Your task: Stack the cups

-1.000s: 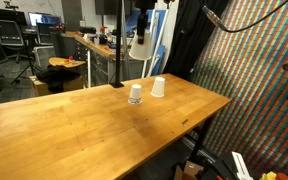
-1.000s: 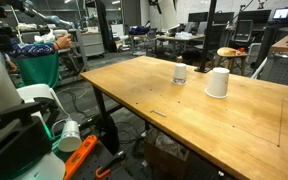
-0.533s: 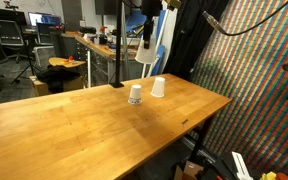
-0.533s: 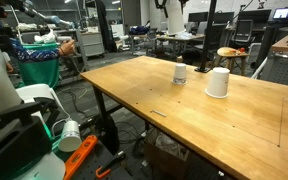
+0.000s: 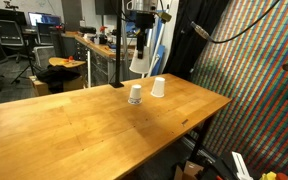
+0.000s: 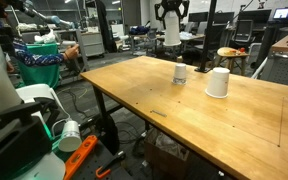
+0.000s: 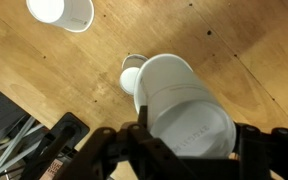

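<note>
1. Evidently the end effector (image 5: 140, 42) is clenched on one white cup (image 5: 137, 64), which hangs in the air well above the bench (image 5: 74, 130). In the wrist view this cup fills the space between the dark fingers (image 7: 119, 150).
2. The greyish cup (image 5: 135, 94) stands on the bench near its far edge. The second white cup (image 5: 158, 87) stands just beside it, and the two are not touching. Both seem to stand mouth down, though the greyish one is too small for us to be sure.
3. In the wrist view the greyish cup (image 7: 132, 75) peeks out from behind the held cup, so we judge the load is roughly over it.
4. We expect these cups to be very light and thin-walled. A hard squeeze would dent them, and the smooth taper could let one slide out of a loose grip.
5. We would take hold across the side wall at about mid-height, with only modest pressure.
6. We think the next move is a straight, centred descent. A standing cup this light could skid or tip if it is struck off-centre.
</note>
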